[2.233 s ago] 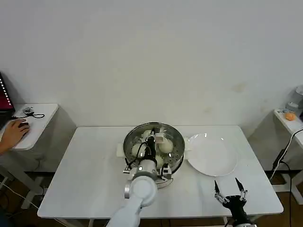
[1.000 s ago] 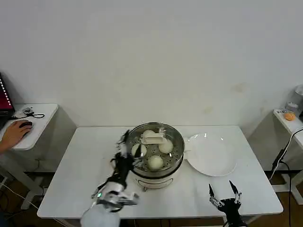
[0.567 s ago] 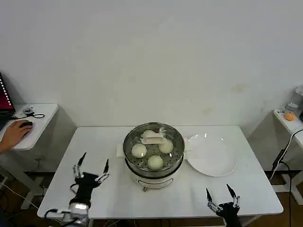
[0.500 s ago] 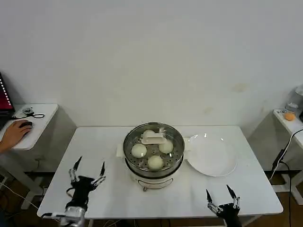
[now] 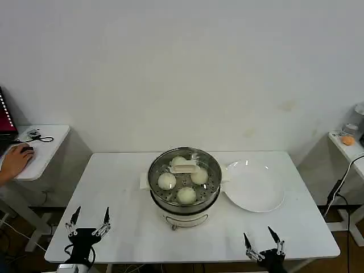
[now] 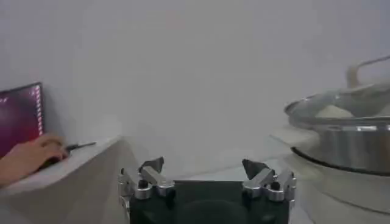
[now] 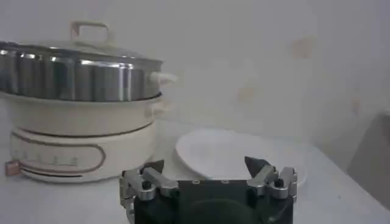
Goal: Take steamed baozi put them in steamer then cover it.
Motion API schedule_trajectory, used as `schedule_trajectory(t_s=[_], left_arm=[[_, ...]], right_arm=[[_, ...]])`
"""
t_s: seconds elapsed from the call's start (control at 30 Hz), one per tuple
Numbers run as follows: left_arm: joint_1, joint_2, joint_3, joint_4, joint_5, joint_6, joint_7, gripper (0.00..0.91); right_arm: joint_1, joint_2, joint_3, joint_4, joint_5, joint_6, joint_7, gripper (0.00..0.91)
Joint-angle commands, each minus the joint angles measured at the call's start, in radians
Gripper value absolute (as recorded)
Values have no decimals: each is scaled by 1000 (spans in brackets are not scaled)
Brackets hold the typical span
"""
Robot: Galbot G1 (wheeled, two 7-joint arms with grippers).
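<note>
Caught the left gripper [image 5: 90,219] and the right gripper [image 5: 259,242] raised above the near edge of the counter [image 5: 114,187], both sets of jaws spread wide apart and clamped on nothing. Found the steamer [image 5: 185,190] well ahead of both sets of jaws and between them, off to the inner side of each. Showed the cover [image 5: 185,170] seated level on the steamer's rim, cream handle up, with the steamed baozi [image 5: 166,181] visible through the glass on the perforated tray. Showed a bare white plate [image 5: 256,187] just beside the steamer, ahead of the right jaws and nearer to them than the pot. Confirmed the same from the wrists: open left gripper [image 6: 206,176] with the steamer [image 6: 347,131] ahead and off to one side, open right gripper [image 7: 207,173] facing the plate [image 7: 231,152] and the lidded steamer [image 7: 79,79]. Judged the loading and covering steps done, with the closing step in hand. Judged no further grasp needed next, merely keeping both arms clear of the pot so as not to knock the cover askew.
</note>
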Motion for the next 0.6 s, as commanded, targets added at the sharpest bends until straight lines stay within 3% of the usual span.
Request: schedule_trajectory(t_s=[0.03, 0.6], left_arm=[[41, -3, -23, 17, -66, -31, 1, 907], [79, -5, -5, 21, -57, 1, 37, 907]], right_arm=[[-19, -4, -23, 21, -3, -23, 3, 907], [-40, -57, -85, 91, 51, -74, 56, 907]])
